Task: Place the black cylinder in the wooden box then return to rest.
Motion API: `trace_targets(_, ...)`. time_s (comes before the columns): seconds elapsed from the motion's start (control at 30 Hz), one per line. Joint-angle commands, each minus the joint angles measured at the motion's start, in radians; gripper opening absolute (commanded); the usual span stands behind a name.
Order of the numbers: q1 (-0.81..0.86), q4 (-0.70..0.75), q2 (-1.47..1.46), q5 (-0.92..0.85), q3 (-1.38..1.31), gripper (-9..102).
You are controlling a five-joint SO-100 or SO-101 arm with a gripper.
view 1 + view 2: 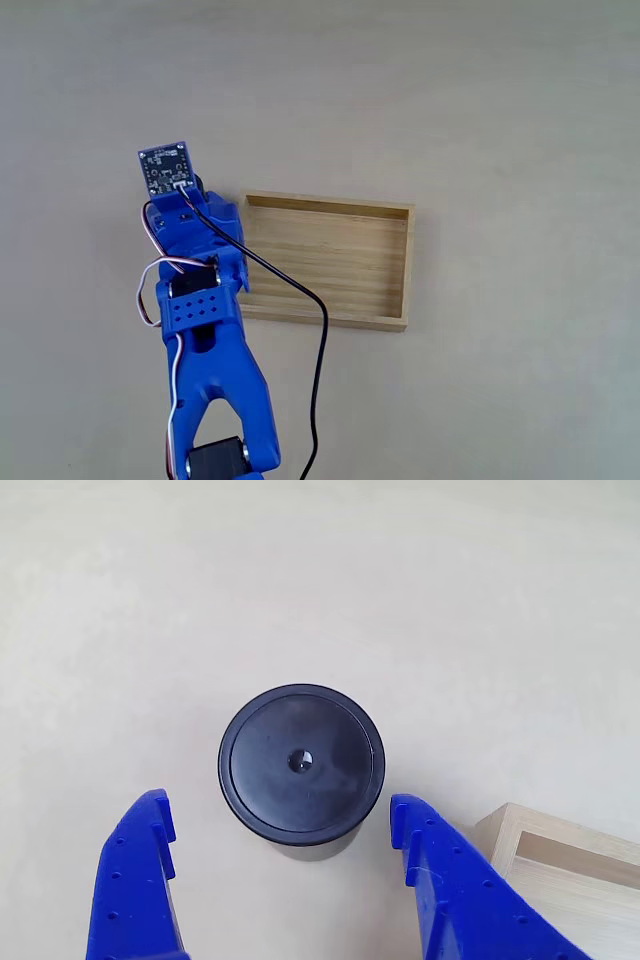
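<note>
Black cylinder [301, 764] stands upright on the pale bench [480, 600] in the other view, its dimpled round top facing up, just ahead of the blue end effector [275, 815], whose fingers [135, 880] are spread wide to either side without touching it. Wooden box [330, 260] lies just beside the arm in the fixed view.

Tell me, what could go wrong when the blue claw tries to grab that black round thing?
The open gripper has its fingertips just short of the black cylinder, not yet around it; closing early might pinch only its edge and push it away. In the other view, the wooden box corner sits right beside one finger, which could bump it.
</note>
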Motion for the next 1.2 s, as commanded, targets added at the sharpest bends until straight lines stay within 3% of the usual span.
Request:
trace_targets(0.0, 0.002, -0.037, -0.035, 0.02, -0.117, 32)
trace_targets(1.17, 0.018, -0.037, 0.041, 0.035, -0.189, 32)
